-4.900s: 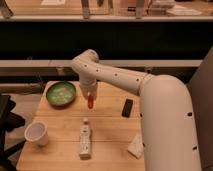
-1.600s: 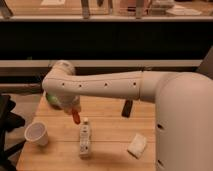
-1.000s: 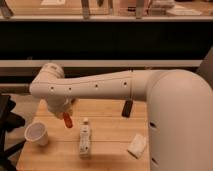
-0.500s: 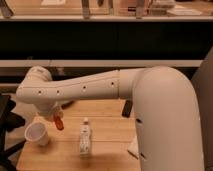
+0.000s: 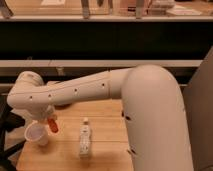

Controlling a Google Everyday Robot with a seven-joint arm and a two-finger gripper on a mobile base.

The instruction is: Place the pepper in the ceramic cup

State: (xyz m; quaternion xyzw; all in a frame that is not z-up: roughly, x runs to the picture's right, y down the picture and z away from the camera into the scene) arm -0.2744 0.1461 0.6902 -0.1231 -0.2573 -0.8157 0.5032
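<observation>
The white ceramic cup [image 5: 36, 134] stands at the front left of the wooden table [image 5: 107, 152]. The orange-red pepper [image 5: 52, 124] hangs from my gripper [image 5: 49, 118], tilted, just to the right of the cup's rim and slightly above it. The gripper sits at the end of my white arm [image 5: 95, 92], which sweeps across the table from the right. The gripper is shut on the pepper's upper end.
A clear bottle [image 5: 85, 139] lies on the table right of the cup. My arm hides the back of the table, including the green bowl. A dark counter front and shelf run behind the table.
My gripper has carried the pepper from the table's middle leftward, now beside the cup's rim. The arm now covers the green bowl.
</observation>
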